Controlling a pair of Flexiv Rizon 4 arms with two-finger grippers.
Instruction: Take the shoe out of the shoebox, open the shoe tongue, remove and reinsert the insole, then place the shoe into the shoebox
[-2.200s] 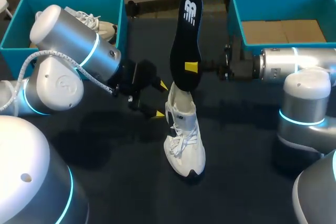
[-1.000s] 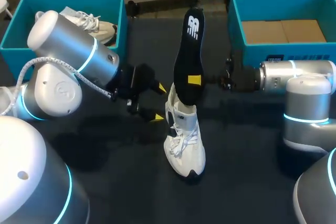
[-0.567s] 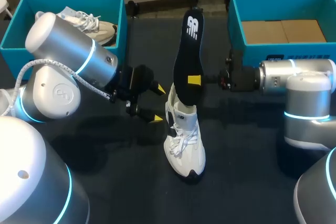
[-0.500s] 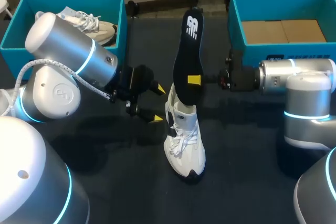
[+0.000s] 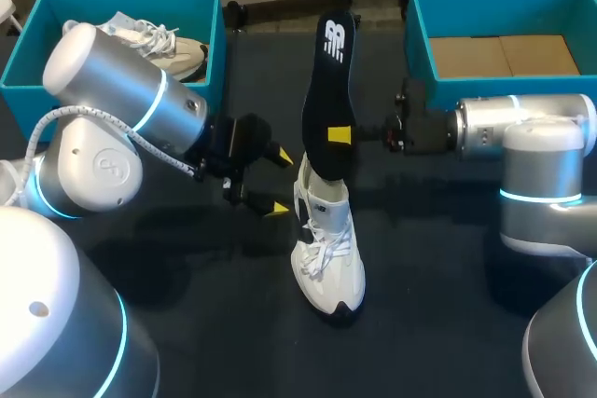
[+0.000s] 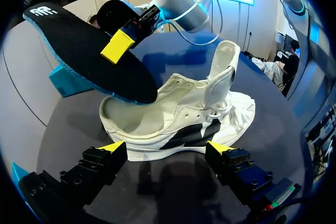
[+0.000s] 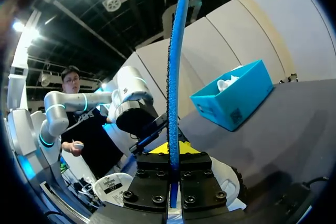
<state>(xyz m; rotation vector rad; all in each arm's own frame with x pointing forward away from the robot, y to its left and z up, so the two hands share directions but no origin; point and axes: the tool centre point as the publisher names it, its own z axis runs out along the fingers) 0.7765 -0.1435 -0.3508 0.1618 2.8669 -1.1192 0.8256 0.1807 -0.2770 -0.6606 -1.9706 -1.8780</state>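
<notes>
A white shoe stands on the dark table, toe toward the front edge, its tongue pulled upright. A black insole with blue edging stands steeply over it, its lower end at the shoe's opening. My right gripper is shut on the insole's lower part, and the right wrist view shows the insole edge-on between the fingers of this gripper. My left gripper is open just left of the shoe. In the left wrist view the left gripper stands clear of the shoe's side.
A teal shoebox at the back left holds another white shoe. A second teal shoebox at the back right has a cardboard floor. My right arm lies right in front of it.
The right gripper has come down a little with the insole, which now leans more to the left. The left arm and the shoe have stayed put.
</notes>
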